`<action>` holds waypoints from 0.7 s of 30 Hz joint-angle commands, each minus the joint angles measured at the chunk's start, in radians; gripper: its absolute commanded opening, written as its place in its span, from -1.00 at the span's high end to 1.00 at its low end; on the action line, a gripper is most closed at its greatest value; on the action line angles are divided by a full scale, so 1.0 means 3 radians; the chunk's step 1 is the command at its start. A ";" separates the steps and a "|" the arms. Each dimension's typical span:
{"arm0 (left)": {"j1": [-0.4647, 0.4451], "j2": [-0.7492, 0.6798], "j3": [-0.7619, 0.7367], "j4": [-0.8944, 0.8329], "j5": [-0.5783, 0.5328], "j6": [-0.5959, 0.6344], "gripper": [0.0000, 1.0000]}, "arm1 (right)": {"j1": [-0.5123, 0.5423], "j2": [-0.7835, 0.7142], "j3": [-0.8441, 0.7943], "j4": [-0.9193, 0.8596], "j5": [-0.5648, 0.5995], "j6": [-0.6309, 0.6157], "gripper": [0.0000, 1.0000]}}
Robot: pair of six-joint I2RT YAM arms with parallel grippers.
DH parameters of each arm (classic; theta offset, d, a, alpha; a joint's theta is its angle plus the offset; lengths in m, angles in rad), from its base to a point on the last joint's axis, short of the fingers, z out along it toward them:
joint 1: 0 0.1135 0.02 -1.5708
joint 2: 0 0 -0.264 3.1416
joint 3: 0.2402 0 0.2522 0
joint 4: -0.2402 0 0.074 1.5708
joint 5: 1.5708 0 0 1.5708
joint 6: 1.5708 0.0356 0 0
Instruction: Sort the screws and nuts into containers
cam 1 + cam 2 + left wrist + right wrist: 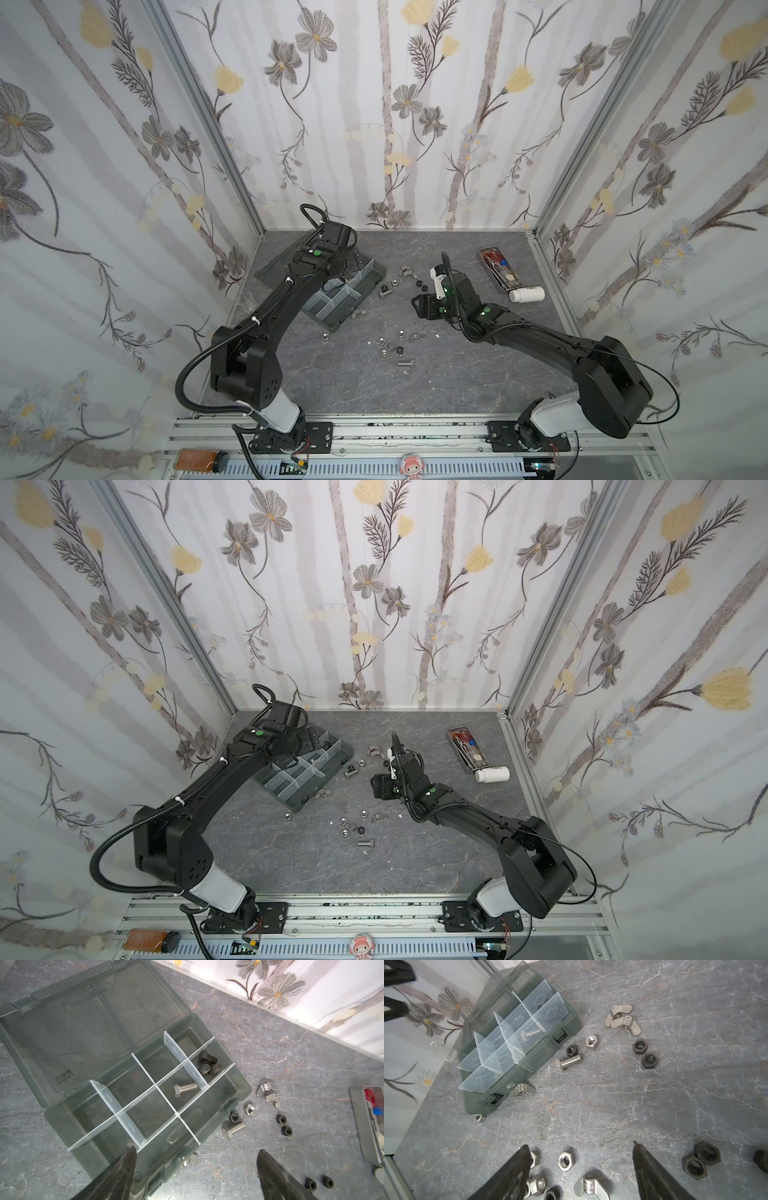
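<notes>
The worktop (457,382) is a grey slab veined with pale, marble-like lines. Two black jointed arms reach in from the near rail.

The left arm stretches forward over the far end of the organizer box. Its left claw (195,1149) points down, tapered jaws spread wide with nothing between them. The right arm folds inward at the elbow. The right claw (579,1144) hangs over loose hardware near the middle, jaws likewise wide and empty.

The organizer box (533,1057) is translucent smoky-grey plastic, rectangular with rounded corners. Its hinged lid (93,1022) lies flat open, and clear dividers (116,1103) cut it into compartments. A narrow metal tray (484,254) and a white bottle (527,294), lying on its side, sit close together at the right.

Matte black bolts (208,1062) lie in an end compartment of the middle row, and a shiny silver bolt (185,1088) lies in the one beside it. A loose bolt (233,1129), also silver, rests just beside the box's outer wall, next to a black nut (234,1116). Near them are a silver hex nut (250,1108) and two silver wing nuts (268,1093). Under the right claw lies a bright hex nut (566,1161).
</notes>
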 commanded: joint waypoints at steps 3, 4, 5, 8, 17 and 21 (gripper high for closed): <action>-0.0004 -0.0716 -0.0604 0.0224 0.0229 -0.0048 -0.92 | 0.0115 0.0501 0.0477 -0.0275 0.0215 -0.0249 -0.59; -0.0007 -0.0845 -0.0685 0.0221 0.0232 -0.0052 -0.94 | 0.0140 0.0611 0.0572 -0.0303 0.0225 -0.0274 -0.60; -0.0008 -0.0935 -0.0748 0.0213 0.0243 -0.0049 -1.00 | 0.0159 0.0695 0.0649 -0.0325 0.0239 -0.0293 -0.60; -0.0012 -0.1261 -0.0895 0.0160 0.0261 -0.0062 -1.00 | 0.0226 0.1002 0.0942 -0.0387 0.0268 -0.0342 -0.62; -0.0009 -0.1892 -0.1316 0.0134 0.0307 -0.0110 -1.00 | 0.0309 0.1767 0.1683 -0.0509 0.0320 -0.0397 -0.57; -0.0009 -0.2051 -0.1442 0.0112 0.0312 -0.0135 -1.00 | 0.0304 0.2024 0.1925 -0.0564 0.0305 -0.0415 -0.54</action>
